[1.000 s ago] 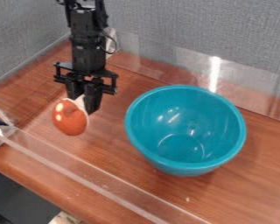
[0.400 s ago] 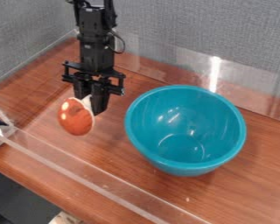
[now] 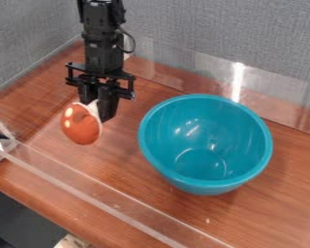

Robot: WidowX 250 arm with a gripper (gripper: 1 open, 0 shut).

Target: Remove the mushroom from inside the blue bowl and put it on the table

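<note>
A: Mushroom (image 3: 78, 124)?
B: Orange-red rounded cap, glossy. Just lower left of the gripper (image 3: 102, 109), held in its closed fingers above the table (image 3: 144, 199).
A: Bowl (image 3: 204, 143)?
B: Right of gripper, apart.

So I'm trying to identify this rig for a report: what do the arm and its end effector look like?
The arm is slim and all black, built of stacked boxy segments, with dark cables running along it. The end effector is black too: a short crossbar with two narrow fingers pointing down. No markings or labels are readable at this size.
</note>
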